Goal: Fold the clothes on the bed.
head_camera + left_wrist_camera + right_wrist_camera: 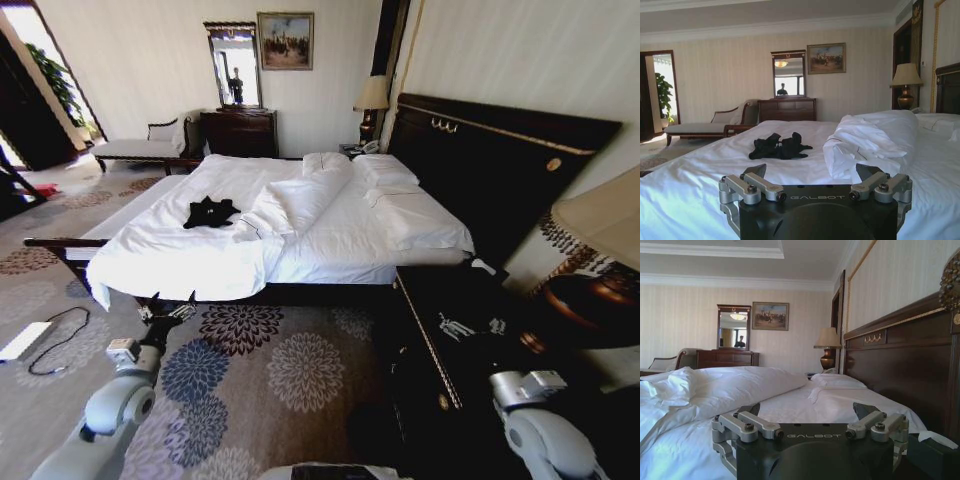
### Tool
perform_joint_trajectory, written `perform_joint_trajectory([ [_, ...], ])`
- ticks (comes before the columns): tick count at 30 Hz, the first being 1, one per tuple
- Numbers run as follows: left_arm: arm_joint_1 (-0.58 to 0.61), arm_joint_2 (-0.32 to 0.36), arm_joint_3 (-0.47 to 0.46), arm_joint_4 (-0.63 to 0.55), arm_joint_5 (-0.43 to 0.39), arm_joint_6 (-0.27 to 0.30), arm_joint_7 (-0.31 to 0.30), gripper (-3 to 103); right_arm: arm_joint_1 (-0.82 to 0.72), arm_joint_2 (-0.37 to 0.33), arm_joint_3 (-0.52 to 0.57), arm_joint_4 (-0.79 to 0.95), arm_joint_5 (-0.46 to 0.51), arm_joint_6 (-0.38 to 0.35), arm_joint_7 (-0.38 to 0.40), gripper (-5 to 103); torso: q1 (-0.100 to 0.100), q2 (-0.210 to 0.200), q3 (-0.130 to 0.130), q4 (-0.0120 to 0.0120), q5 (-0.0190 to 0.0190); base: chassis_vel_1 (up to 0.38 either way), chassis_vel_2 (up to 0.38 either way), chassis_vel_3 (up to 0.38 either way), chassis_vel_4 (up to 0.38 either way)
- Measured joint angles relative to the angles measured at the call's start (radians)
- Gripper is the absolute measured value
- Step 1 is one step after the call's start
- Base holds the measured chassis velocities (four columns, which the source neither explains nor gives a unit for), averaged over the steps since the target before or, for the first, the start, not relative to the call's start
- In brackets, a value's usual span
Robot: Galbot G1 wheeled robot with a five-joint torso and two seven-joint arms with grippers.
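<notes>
The clothes, a black T-shirt [210,212], lie crumpled on the white sheet of the bed [190,262], toward its near left side. In the left wrist view the T-shirt [779,147] sits a good way beyond my left gripper [812,172], which is open and empty over the mattress edge [695,180]. In the head view my left gripper [168,312] points level forward at the bed's near edge, a little above the mattress top. My right gripper [809,410] is open and empty, level with the mattress [840,405] near the headboard. My right arm [530,395] stands over the dark nightstand.
A bunched white duvet [300,200] and pillows [385,170] lie right of the T-shirt. A dark nightstand [450,350] and a lamp [600,235] crowd my right. A cable [55,340] lies on the patterned carpet at my left. A chaise [140,148] and dresser [240,132] stand at the far wall.
</notes>
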State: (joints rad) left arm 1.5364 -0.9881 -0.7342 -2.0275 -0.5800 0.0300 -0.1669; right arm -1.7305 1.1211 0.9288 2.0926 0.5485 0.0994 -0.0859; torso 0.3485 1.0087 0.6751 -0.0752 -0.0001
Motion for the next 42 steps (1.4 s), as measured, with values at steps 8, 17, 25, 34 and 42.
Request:
perform_joint_trajectory([
  [8, 0.004, -0.002, 0.002, -0.001, 0.007, 0.000, 0.000, 100, 0.001, 0.005, -0.005, -0.003, 0.005, 0.001, -0.006, 100, 0.000, 0.000, 0.000, 0.0000, 0.0001, -0.073, 0.075, 0.089, -0.071],
  [17, 0.009, -0.006, 0.000, 0.000, 0.007, 0.000, 0.000, 100, 0.005, 0.009, -0.014, -0.006, 0.010, 0.002, -0.005, 100, 0.000, 0.000, 0.000, 0.0000, 0.0001, -0.096, 0.094, 0.101, -0.093],
  [25, 0.010, -0.007, 0.000, 0.000, 0.006, 0.000, 0.000, 100, 0.001, 0.014, -0.014, -0.006, 0.013, 0.006, -0.013, 100, 0.000, 0.000, 0.000, 0.0000, 0.0000, -0.126, 0.145, 0.141, -0.138],
  [34, 0.017, -0.012, -0.005, 0.001, 0.005, -0.005, 0.003, 100, -0.002, 0.023, -0.012, -0.005, 0.012, 0.012, -0.015, 100, 0.000, 0.000, 0.000, 0.0000, 0.0001, -0.166, 0.148, 0.155, -0.169],
  [42, 0.012, -0.017, -0.011, 0.001, -0.002, -0.005, 0.003, 100, -0.002, 0.029, -0.011, -0.004, 0.012, 0.013, -0.017, 100, 0.000, 0.000, 0.000, -0.0001, 0.0001, -0.159, 0.177, 0.153, -0.167],
])
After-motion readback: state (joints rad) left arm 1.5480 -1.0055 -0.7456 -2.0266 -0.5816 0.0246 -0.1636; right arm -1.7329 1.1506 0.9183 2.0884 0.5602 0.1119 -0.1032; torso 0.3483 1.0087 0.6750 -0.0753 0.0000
